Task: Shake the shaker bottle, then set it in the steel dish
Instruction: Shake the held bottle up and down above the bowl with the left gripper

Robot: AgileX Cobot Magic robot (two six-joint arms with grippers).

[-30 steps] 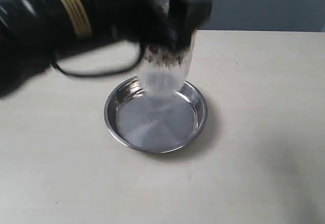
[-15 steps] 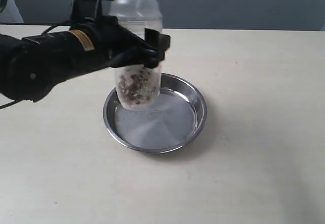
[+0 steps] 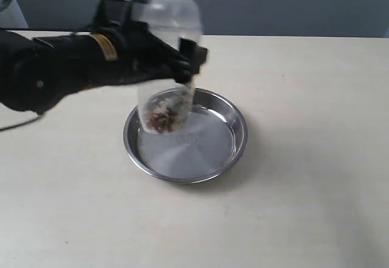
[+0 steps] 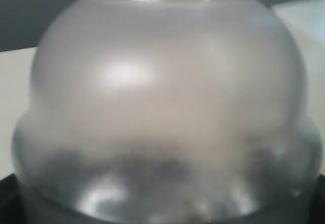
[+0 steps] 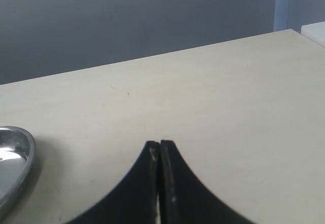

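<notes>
Left hand [image 3: 175,62] clamped around the mid-body of the shaker bottle [image 3: 164,105], which it carries roughly upright. The domed shoulder rises above the hand, and the brown granules [image 3: 160,116] sit in the section below it. The steel dish [image 3: 238,129] lies under the hand and extends beyond its fingertips. The bottle's base appears to hang clear of the dish, over the part nearer the arm.

We judge two hazards. The smooth wall may slip through the hand under vigorous shaking. If lowered from here, the base may catch the sloped rim and topple onto the desk [image 3: 304,171].

The left forearm reaches in level, with the hand held sideways. We cannot see its far finger. The right hand [image 5: 160,148] rests low over bare desk, its fingers pressed together on nothing, with the dish off to one side.
</notes>
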